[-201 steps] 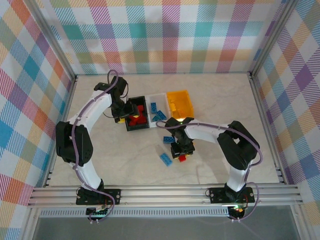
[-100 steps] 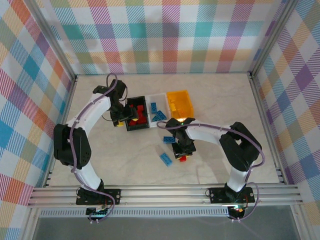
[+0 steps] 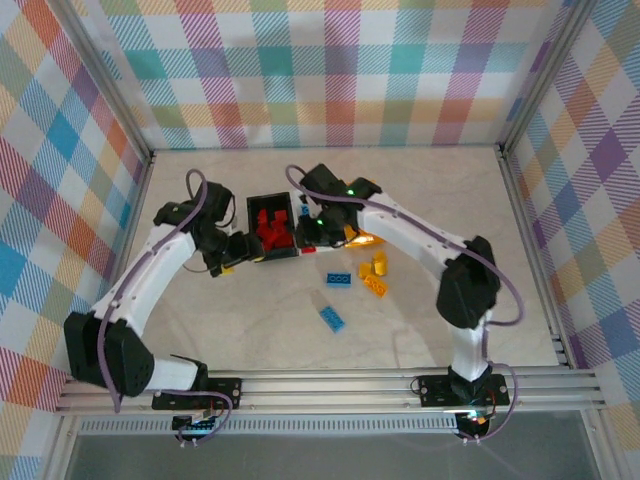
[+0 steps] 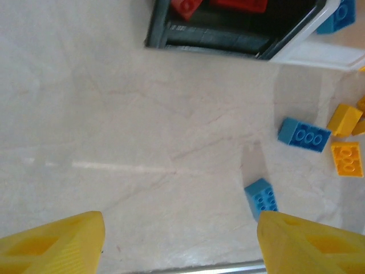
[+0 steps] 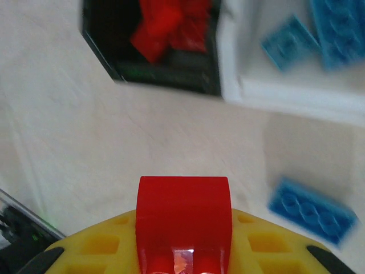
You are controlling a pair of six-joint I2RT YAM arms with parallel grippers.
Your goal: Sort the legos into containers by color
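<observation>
My right gripper (image 5: 183,231) is shut on a red lego (image 5: 183,214) and hangs above the table just in front of the black container (image 5: 120,68), which holds red legos (image 3: 270,227). Beside it the white container (image 5: 285,94) holds blue legos (image 5: 290,40). In the top view the right gripper (image 3: 318,232) is over the white container and partly covers the orange container (image 3: 364,240). My left gripper (image 4: 179,224) is open and empty over bare table, left of the black container (image 3: 250,232). Blue legos (image 3: 338,278) and yellow legos (image 3: 377,266) lie loose on the table.
Another blue lego (image 3: 331,319) lies nearer the front. The right arm stretches across the bins from the right. Metal rails and checkered walls border the table. Open table lies at the front left and far right.
The right gripper shut on a red lego, lifted it from the table and swung back-left to the bins. The left gripper drew out of the black container toward the left front.
</observation>
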